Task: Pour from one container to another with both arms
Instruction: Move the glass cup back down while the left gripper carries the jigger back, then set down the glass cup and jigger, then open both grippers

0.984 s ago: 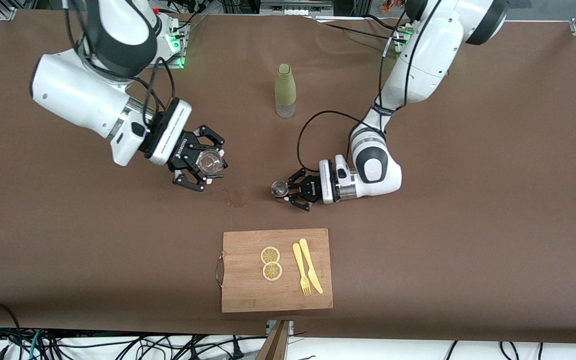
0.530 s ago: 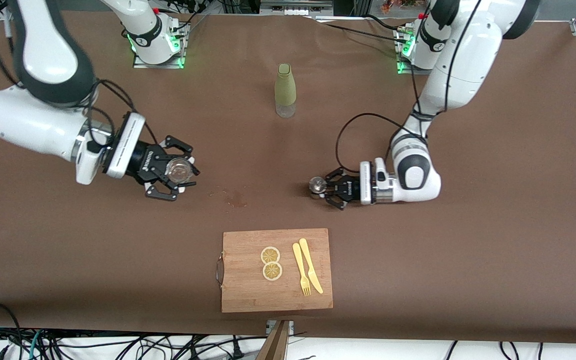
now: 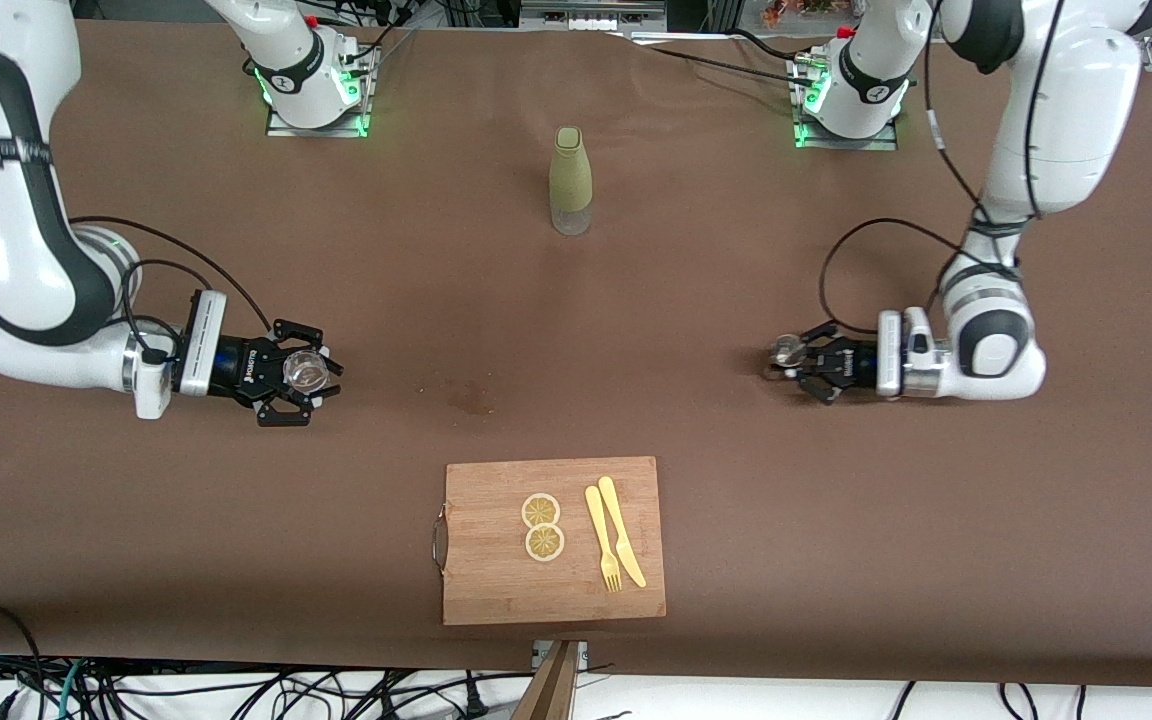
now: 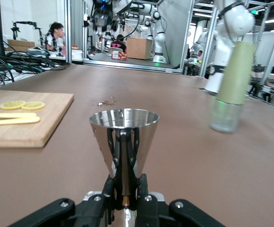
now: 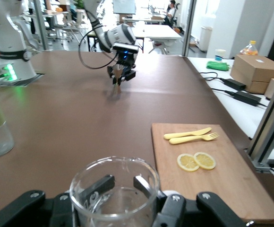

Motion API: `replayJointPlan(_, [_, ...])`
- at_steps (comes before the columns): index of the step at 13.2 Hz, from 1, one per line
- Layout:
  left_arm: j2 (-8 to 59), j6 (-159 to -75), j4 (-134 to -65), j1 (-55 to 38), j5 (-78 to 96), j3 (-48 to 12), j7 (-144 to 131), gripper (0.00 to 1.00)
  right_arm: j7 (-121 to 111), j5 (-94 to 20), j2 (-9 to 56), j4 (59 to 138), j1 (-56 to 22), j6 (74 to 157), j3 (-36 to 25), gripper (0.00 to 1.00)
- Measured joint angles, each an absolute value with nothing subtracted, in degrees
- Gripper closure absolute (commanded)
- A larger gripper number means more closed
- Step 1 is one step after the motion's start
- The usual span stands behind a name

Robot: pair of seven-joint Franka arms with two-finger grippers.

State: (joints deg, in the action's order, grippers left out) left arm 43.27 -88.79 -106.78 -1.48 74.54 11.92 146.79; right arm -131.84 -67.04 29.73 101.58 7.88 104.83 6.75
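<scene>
Steel jigger point(image 4: 124, 142) upright, mouth up

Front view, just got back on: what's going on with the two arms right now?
Each arm holds one container, the left low over the table, the right well above it. The right gripper is shut on a clear glass cup toward its end. The left gripper is shut on a metal jigger toward the other end. A green bottle stands between the bases. The cutting board with lemon slices, fork and knife lies nearest the camera.
</scene>
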Motion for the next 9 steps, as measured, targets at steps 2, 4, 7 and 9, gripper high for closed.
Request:
replayJointPlan(2, [43.05, -85.78, -106.77, 2.32, 69.87, 12.71, 149.13, 1.00, -138.23, -66.96, 34.13, 101.74, 9.37, 101.88, 4.92, 0.71])
replayJointPlan(4, [43.00, -83.07, -106.57, 6.07, 65.73, 12.76, 150.96, 1.00, -143.28, -66.77, 38.36, 101.85, 10.40, 101.00, 3.40, 0.71])
replayJointPlan(7, [42.93, -79.70, -105.18, 10.49, 61.47, 12.77, 154.65, 1.00, -147.18, -66.68, 43.49, 101.95, 10.57, 100.89, 1.20, 0.71])
replayJointPlan(9, [42.94, -78.78, -104.45, 12.57, 60.23, 12.77, 156.24, 1.00, -148.75, -66.68, 46.56, 101.98, 10.69, 100.89, 0.10, 0.70])
